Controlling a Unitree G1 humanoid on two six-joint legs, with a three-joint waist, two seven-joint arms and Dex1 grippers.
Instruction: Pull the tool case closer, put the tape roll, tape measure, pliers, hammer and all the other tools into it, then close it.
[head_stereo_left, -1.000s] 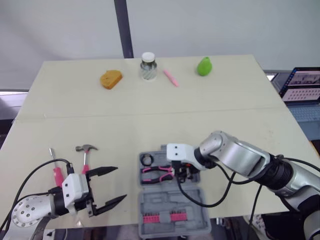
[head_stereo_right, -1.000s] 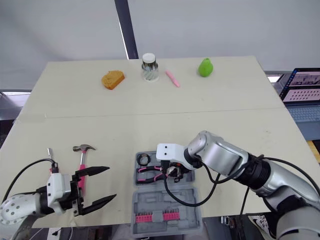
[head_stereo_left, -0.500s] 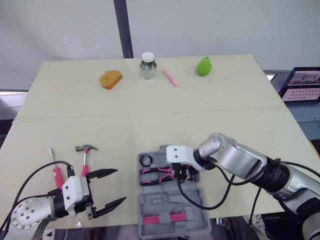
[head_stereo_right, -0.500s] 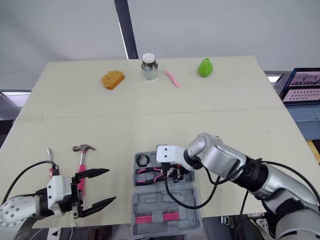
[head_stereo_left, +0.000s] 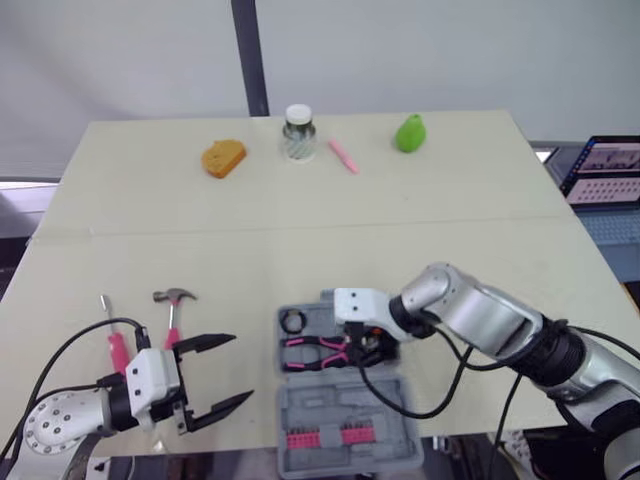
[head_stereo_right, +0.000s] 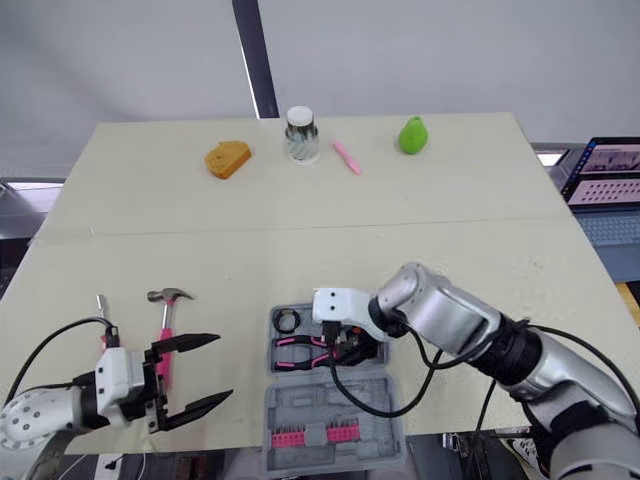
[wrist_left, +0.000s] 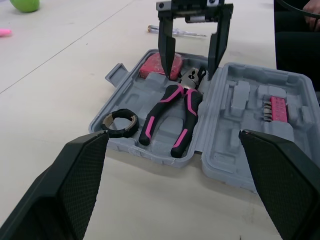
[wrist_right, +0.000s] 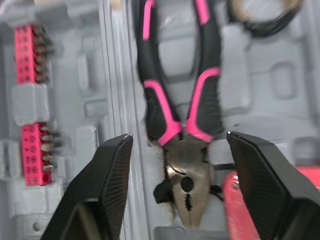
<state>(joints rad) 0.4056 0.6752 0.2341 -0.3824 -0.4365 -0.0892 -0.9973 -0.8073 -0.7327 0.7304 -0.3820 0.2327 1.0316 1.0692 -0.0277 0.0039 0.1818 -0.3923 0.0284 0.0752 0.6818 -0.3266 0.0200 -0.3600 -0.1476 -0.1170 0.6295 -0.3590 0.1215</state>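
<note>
My right gripper (wrist_left: 192, 55) hangs spread over the head of the pink-and-black pliers (wrist_left: 172, 117). They lie in their moulded slot in the open grey plastic tool case (wrist_left: 240, 130), so I judge they need no grip now. The red tape measure (wrist_left: 152, 70) sits just beside one finger. My left gripper (head_stereo_left: 240, 368), also spread, hovers just beside the pink-handled hammer (head_stereo_left: 172, 310), probably my next pick.

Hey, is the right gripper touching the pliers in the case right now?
Apart. The right wrist view shows the right gripper open, straddling the head of the pliers, with grey case visible in the gap on each side.
</note>
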